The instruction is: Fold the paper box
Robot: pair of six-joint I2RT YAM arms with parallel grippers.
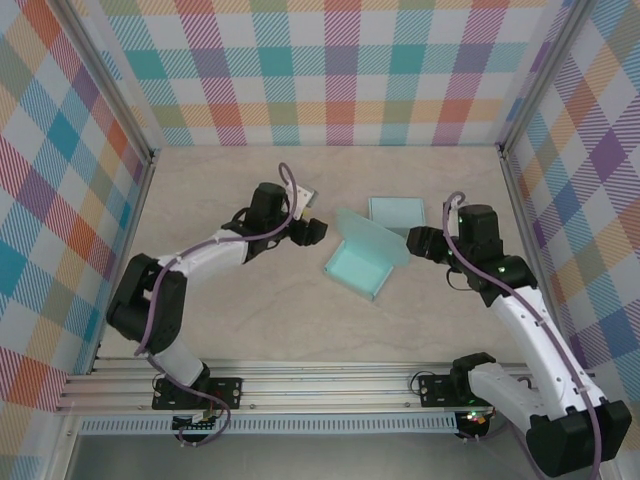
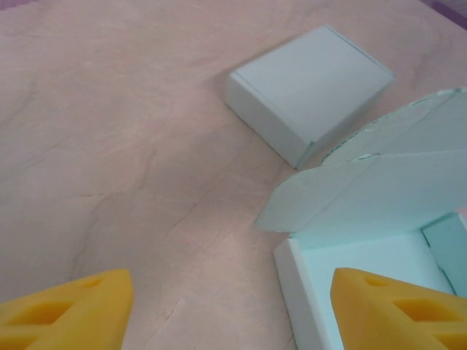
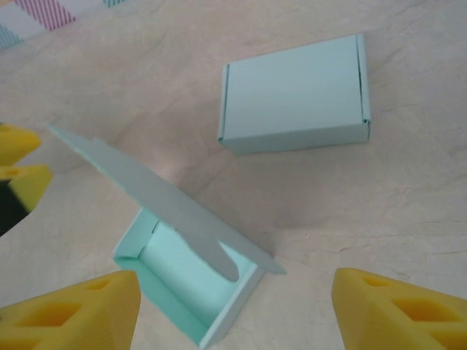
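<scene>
My left pincer is released and holds nothing, sitting just left of centre frame. My right pincer is spread wide and empty too, just right of centre. Between them sits the open paper box, with its lid tilted up. A closed box lies just above it on the table.

open box: lying on the table, lid tilting upward.
right gripper: hovering near it, fingers standing wide apart.
closed box: resting farther off, apart.
</scene>
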